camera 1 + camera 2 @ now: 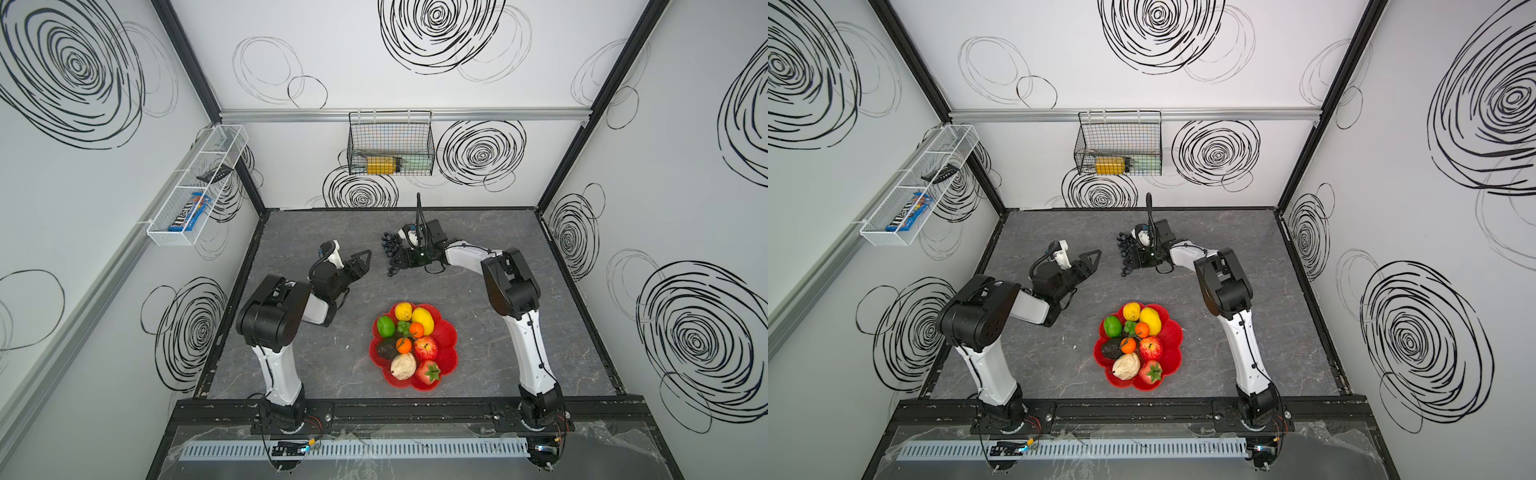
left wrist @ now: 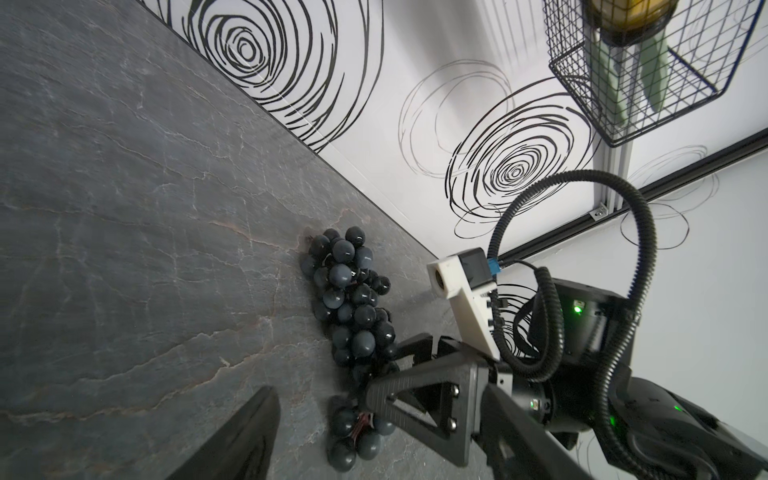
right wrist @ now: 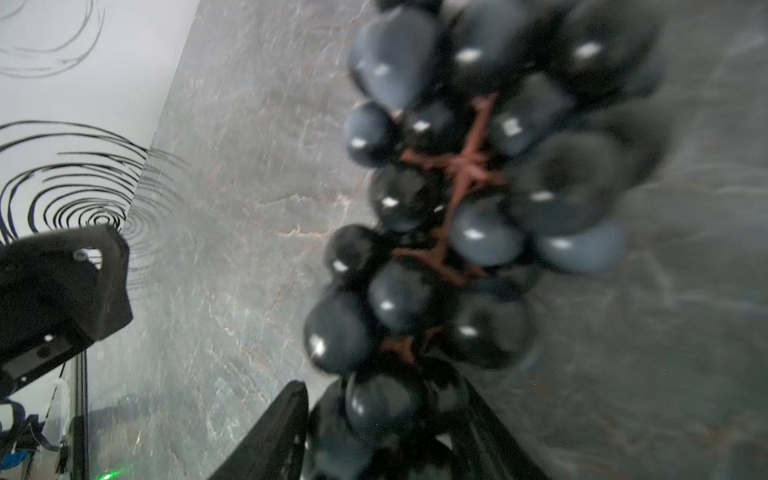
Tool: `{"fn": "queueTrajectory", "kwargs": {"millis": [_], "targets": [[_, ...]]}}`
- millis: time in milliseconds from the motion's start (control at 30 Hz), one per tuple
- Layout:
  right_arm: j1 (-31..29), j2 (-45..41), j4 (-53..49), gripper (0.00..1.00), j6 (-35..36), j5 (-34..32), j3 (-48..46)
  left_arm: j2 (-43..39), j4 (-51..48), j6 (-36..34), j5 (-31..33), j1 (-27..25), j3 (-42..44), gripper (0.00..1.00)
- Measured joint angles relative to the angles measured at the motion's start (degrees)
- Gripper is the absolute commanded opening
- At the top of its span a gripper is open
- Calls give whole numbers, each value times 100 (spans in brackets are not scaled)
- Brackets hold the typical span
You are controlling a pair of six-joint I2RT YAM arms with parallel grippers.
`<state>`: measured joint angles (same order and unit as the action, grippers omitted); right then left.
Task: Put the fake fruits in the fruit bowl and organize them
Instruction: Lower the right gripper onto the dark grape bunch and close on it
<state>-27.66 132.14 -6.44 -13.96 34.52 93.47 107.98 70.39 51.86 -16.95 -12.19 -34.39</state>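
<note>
The black grapes (image 1: 390, 246) (image 1: 1125, 246) (image 2: 349, 299) lie on the grey table at the back, a long bunch on a reddish stem (image 3: 465, 174). My right gripper (image 1: 397, 261) (image 1: 1131, 262) (image 2: 382, 370) (image 3: 386, 399) reaches in from the right, with its fingers pressed against both sides of the bunch's end. A little to their left hovers my left gripper (image 1: 363, 262) (image 1: 1094, 259) (image 2: 378, 388), open and holding nothing. The red fruit bowl (image 1: 446, 332) (image 1: 1173, 332) at front centre holds lemons (image 1: 423, 320), a lime (image 1: 385, 326), oranges (image 1: 403, 345), an apple (image 1: 426, 348), a strawberry (image 1: 428, 372), an avocado (image 1: 386, 350) and a beige lumpy fruit (image 1: 403, 365).
On the back wall hangs a black wire basket (image 1: 390, 143) with a yellow container (image 1: 380, 165) in it. A white mesh basket (image 1: 195, 187) on the left wall holds a blue candy packet (image 1: 189, 216). Walls close the table on three sides.
</note>
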Motion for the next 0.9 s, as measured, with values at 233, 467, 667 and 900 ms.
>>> {"fn": "queueTrajectory", "kwargs": {"millis": [233, 467, 667, 900], "targets": [[-199, -459, 72, 66, -4, -85, -529, 2, -7, -7, -17, 0, 0, 78], [308, -1071, 485, 78, -317, -282, -977, 0, -105, -90, -17, -4, -2, 78], [826, -780, 691, 84, -570, -358, -501, 0, -258, -175, -15, -31, -13, 79], [713, 31, 706, 95, -778, -326, 363, 0, -304, -192, -15, -42, -15, 79]]}}
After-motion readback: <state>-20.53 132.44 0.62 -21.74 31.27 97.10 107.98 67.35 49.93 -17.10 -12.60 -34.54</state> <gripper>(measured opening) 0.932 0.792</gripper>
